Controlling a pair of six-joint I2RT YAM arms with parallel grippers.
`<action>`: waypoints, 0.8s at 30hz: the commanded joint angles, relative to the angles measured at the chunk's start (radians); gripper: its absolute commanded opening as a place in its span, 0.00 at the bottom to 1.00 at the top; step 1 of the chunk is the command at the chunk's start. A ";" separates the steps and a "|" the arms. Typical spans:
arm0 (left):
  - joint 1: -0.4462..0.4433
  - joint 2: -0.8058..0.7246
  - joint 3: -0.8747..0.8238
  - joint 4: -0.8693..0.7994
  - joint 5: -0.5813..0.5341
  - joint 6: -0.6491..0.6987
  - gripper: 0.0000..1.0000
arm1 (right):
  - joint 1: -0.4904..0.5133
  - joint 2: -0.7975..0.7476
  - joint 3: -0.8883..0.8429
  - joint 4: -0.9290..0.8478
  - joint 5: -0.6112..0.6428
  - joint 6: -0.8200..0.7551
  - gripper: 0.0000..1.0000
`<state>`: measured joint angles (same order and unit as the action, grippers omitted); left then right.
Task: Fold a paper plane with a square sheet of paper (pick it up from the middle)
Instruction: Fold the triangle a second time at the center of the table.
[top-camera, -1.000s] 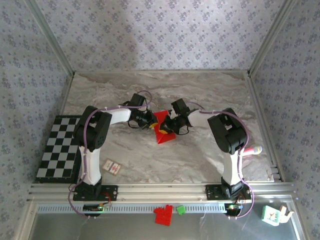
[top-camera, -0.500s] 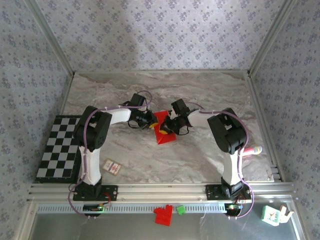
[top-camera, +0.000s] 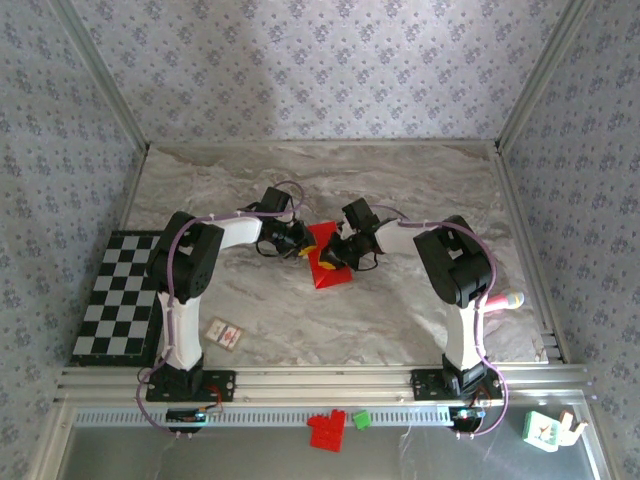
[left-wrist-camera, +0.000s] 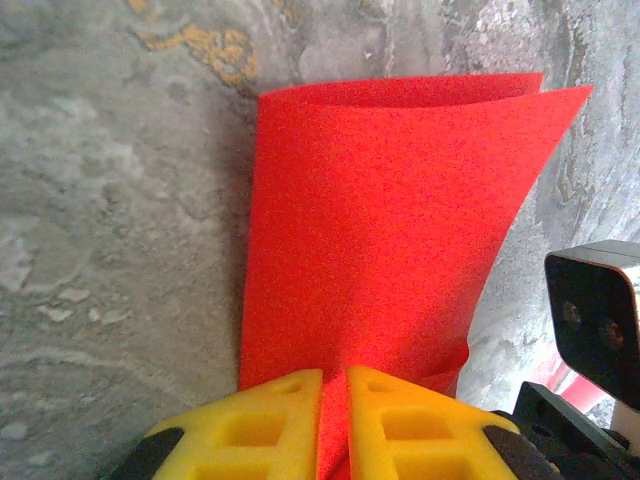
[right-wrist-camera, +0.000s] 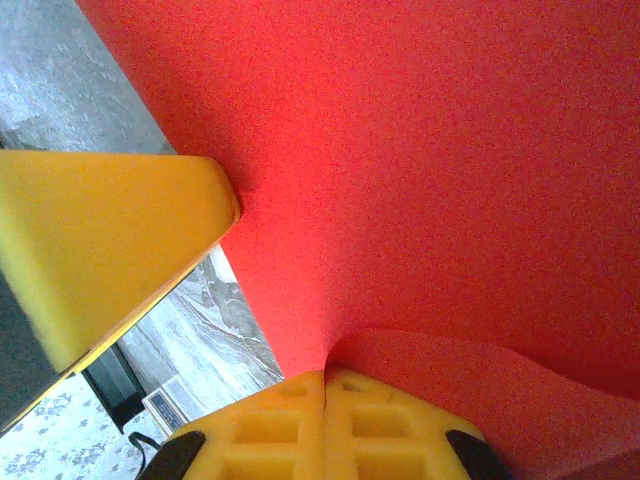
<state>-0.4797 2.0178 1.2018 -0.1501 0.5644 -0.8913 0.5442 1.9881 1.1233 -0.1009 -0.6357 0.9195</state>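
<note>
The left claw (left-wrist-camera: 333, 415) and the right claw (right-wrist-camera: 325, 392) are each pinched tight on an edge of the bent red paper (left-wrist-camera: 390, 230) between them, above the surface (left-wrist-camera: 100, 200)

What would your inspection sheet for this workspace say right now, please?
Surface: grey marbled table.
Job's things: red sheet of paper, folded over, mid-table.
Clutter: checkerboard, small card and pink-handled item on the table; red brick block, green piece and white-green item on the near ledge.
Claws: left claw and right claw both shut on the sheet, from opposite sides.
Cables: lilac cables along both arms.
Surroundings: patterned walls, aluminium frame.
</note>
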 joint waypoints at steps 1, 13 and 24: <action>-0.010 0.010 0.005 -0.065 -0.009 -0.007 0.16 | 0.008 0.025 0.020 -0.047 0.002 -0.016 0.04; 0.023 -0.105 0.069 -0.144 -0.058 -0.006 0.21 | 0.006 0.035 0.026 -0.068 0.006 -0.016 0.17; 0.059 -0.183 -0.023 -0.103 -0.073 -0.059 0.24 | 0.004 0.034 0.030 -0.082 0.010 -0.016 0.37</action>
<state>-0.4141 1.8664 1.2121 -0.2577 0.4824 -0.9260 0.5461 1.9938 1.1568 -0.1154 -0.6662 0.9092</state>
